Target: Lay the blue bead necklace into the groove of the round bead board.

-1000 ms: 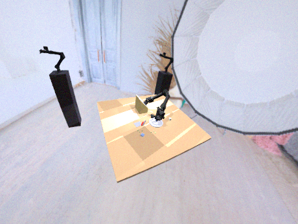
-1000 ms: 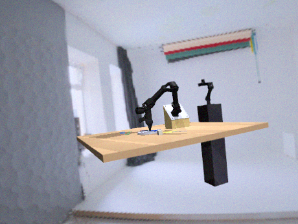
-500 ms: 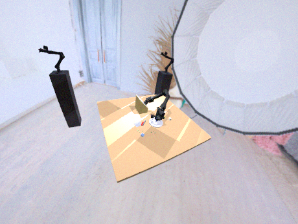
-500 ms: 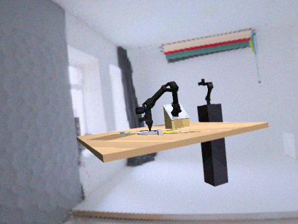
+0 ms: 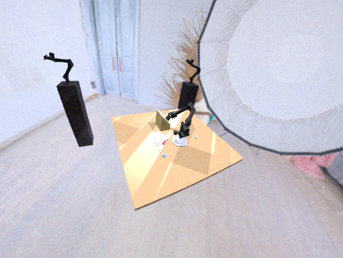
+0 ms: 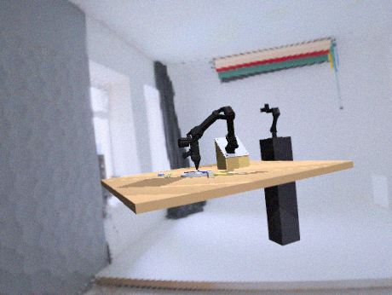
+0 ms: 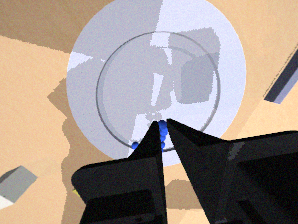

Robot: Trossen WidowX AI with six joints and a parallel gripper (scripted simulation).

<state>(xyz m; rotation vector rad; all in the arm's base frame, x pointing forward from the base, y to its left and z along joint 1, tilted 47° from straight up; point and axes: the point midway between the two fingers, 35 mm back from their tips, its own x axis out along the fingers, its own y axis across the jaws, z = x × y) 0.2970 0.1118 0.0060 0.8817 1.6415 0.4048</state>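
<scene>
The round white bead board (image 5: 183,143) (image 6: 187,175) (image 7: 231,65) lies on the table, with its circular groove (image 7: 97,92) showing as a thin dark ring in the wrist view. My gripper (image 7: 161,123) (image 6: 197,170) points down over the board's near part, its fingertips just inside the ring in the wrist view. The fingers are nearly together, shut on the blue bead necklace (image 7: 163,131). Several beads show in the narrow gap between the fingers, and one bead (image 7: 135,145) shows left of the left finger, by the ring. The fingers hide the rest of the necklace.
A grey block (image 7: 20,185) (image 6: 210,175) (image 5: 195,136) stands beside the board. A dark bar (image 7: 285,80) lies on its other side in the wrist view. A box with a sloped top (image 5: 162,121) (image 6: 237,162) stands near the arm's base. A small blue object (image 5: 164,155) (image 6: 160,175) lies farther out.
</scene>
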